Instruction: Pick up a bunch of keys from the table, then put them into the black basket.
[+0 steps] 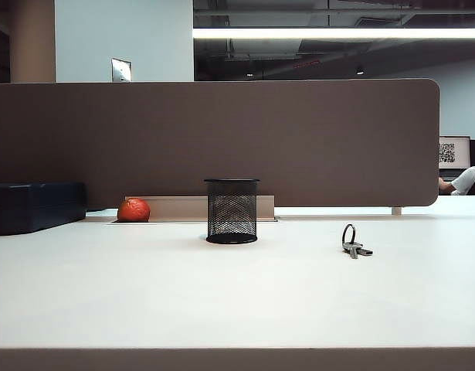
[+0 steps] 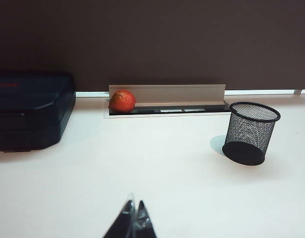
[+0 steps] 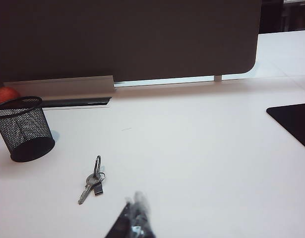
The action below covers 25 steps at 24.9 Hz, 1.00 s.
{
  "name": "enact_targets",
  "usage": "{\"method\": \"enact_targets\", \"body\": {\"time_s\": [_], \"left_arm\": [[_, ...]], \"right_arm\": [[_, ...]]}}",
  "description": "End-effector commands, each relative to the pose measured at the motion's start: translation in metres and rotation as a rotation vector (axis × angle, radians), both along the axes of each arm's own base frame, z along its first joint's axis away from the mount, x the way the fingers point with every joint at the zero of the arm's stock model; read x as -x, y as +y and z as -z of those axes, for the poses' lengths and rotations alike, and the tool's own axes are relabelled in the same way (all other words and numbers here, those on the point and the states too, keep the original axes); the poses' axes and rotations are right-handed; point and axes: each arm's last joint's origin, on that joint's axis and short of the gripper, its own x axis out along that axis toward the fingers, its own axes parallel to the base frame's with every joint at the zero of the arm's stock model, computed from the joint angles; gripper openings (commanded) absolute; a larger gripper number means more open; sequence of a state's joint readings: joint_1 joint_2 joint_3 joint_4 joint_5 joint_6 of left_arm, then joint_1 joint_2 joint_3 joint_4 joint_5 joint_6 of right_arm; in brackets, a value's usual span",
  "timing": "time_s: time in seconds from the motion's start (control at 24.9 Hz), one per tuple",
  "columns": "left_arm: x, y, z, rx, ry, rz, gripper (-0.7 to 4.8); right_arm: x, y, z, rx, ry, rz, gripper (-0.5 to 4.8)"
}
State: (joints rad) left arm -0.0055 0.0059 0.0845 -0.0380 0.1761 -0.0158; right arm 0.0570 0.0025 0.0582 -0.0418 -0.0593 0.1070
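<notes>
Nothing is done yet: the bunch of keys [image 3: 92,179] lies untouched on the desk [image 1: 237,301], near the upright black basket [image 1: 232,210], while the left hand [image 2: 134,218] and right hand [image 3: 135,215], both pressed together, hang back from them.

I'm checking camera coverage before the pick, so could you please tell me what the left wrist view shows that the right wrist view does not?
Only the left wrist view shows the dark blue box and the shut left gripper. Only the right wrist view shows the bunch of keys, lying apart from the black basket, and the shut right gripper. Both show the basket, the orange fruit, the brown divider and the table.
</notes>
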Motion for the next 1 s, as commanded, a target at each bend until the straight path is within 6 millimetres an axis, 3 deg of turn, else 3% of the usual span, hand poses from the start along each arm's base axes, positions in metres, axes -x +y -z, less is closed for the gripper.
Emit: {"method": "enact_targets", "body": {"time_s": [0.04, 0.68, 1.0], "left_arm": [[0.000, 0.000, -0.002, -0.001, -0.012, 0.001, -0.05], [0.000, 0.000, -0.002, -0.001, -0.012, 0.004, -0.05], [0.000, 0.000, -0.002, -0.001, -0.012, 0.004, -0.05]], "right_arm": [[0.001, 0.000, -0.004, 0.002, -0.023, 0.004, -0.05], [0.001, 0.000, -0.006, 0.001, -0.030, 0.004, -0.05], [0.013, -0.001, -0.037, -0.010, -0.035, 0.012, -0.05]]}}
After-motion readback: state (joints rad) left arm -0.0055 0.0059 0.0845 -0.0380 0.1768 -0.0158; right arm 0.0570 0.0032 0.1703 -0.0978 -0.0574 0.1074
